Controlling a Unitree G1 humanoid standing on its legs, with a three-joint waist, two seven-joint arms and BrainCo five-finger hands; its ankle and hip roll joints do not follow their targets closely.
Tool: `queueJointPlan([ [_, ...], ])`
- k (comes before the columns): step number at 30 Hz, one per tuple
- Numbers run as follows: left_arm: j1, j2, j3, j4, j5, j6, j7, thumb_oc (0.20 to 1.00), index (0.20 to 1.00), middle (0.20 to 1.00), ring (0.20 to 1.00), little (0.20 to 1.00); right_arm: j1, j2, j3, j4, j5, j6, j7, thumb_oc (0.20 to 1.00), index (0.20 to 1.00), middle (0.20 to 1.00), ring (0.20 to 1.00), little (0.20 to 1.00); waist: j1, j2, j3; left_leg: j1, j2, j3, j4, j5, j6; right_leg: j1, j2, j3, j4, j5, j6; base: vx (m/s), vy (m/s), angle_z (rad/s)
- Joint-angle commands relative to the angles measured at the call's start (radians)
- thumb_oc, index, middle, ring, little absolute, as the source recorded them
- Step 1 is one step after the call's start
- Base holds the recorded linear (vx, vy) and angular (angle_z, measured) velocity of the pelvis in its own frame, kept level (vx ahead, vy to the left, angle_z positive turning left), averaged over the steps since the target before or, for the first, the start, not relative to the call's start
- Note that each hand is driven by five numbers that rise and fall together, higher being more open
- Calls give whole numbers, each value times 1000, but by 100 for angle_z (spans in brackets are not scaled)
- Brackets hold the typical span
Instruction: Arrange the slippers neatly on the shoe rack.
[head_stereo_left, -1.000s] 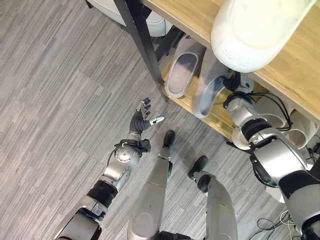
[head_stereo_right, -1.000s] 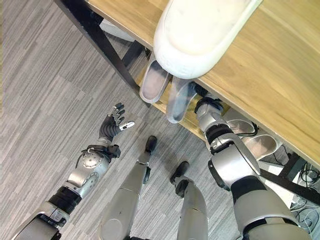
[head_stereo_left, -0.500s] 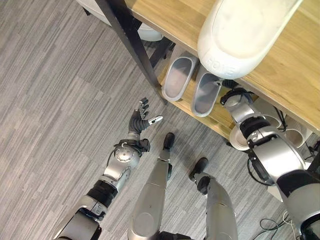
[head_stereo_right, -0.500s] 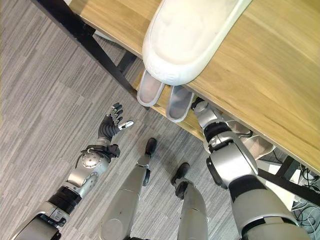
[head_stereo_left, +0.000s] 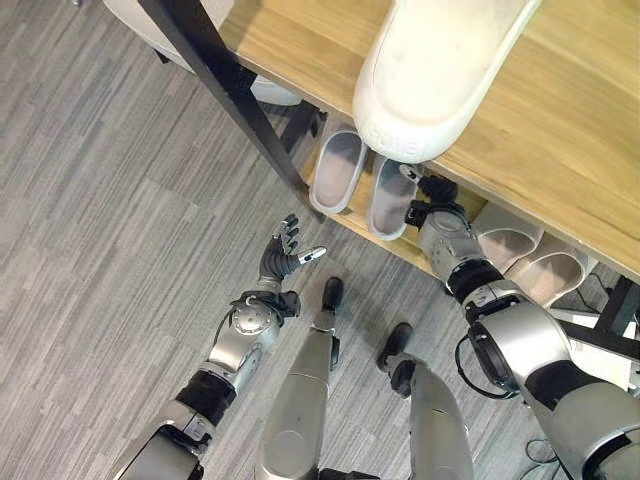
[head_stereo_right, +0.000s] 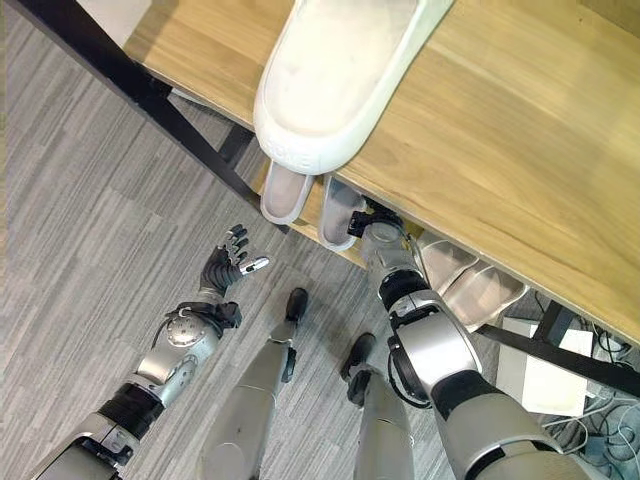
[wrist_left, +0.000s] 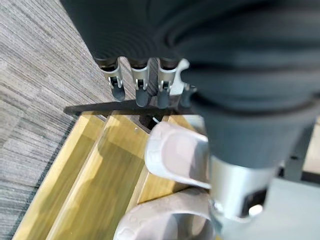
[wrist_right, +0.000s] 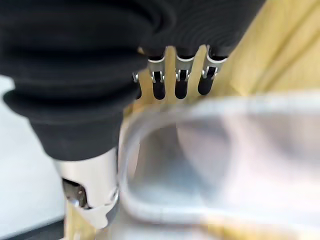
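Two grey slippers lie side by side on the shoe rack's lower shelf (head_stereo_left: 352, 218), the left one (head_stereo_left: 337, 172) and the right one (head_stereo_left: 390, 200). My right hand (head_stereo_left: 432, 195) is beside the right slipper (wrist_right: 200, 145); its fingers (wrist_right: 180, 85) stand straight by the rim, curled round nothing. A large white slipper (head_stereo_left: 440, 60) lies on the wooden top shelf (head_stereo_left: 300, 40), its end past the front edge. My left hand (head_stereo_left: 280, 255) hangs open above the floor, in front of the rack.
A black post (head_stereo_left: 230, 90) of the rack slants down to the floor just left of the grey pair. Two pale slippers (head_stereo_left: 510, 240) (head_stereo_left: 555, 272) lie further right on the lower shelf. Grey floor (head_stereo_left: 110, 220) spreads to the left.
The right grey slipper went from tilted in my right hand to flat on the lower shelf beside the other. The camera has moved in over the rack. My left hand stayed open.
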Motion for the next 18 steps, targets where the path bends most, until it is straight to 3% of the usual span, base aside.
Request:
queueJointPlan([
  [1, -34, -9, -23, -1, -13, -35, -14, 1000, 1000, 1000, 1000, 1000, -41, 10, 17, -84, 56, -43, 59, 1000, 1000, 1000, 1000, 1000, 34, -3, 19, 62, -38, 6, -9, -97, 12, 146, -9, 17, -57, 20, 101, 0, 0, 0],
  [3, -35, -8, -26, 12, -24, -35, -16, 1000, 1000, 1000, 1000, 1000, -69, 12, 15, -107, 63, -49, 57, 1000, 1000, 1000, 1000, 1000, 38, -5, 15, 80, -32, 7, -24, -90, 10, 156, -4, 19, -70, 26, 100, -44, -5, -4],
  [4, -36, -5, -29, 10, -26, -36, -19, 1000, 1000, 1000, 1000, 1000, -80, 5, 21, -117, 53, -47, 56, 1000, 1000, 1000, 1000, 1000, 42, -1, 15, 79, -26, 12, -33, -58, 13, 155, 0, 11, -83, 51, 93, -88, 17, -8],
  [11, -34, 7, -23, 18, -8, -24, -24, 1000, 1000, 1000, 1000, 1000, -41, -48, 73, -198, -78, -10, 48, 1000, 1000, 1000, 1000, 1000, 16, -26, -4, 132, -11, 27, -51, -59, 11, 197, 4, 30, -115, 64, 93, -10, 5, -12],
  [18, 6, 16, 19, 55, 37, 11, -55, 1000, 1000, 1000, 1000, 1000, 250, -74, 134, -324, -224, 62, 118, 1000, 1000, 1000, 1000, 1000, -55, -71, -75, 277, 24, 77, -165, -22, 0, 300, 12, 75, -247, 132, 111, 34, 20, -25],
])
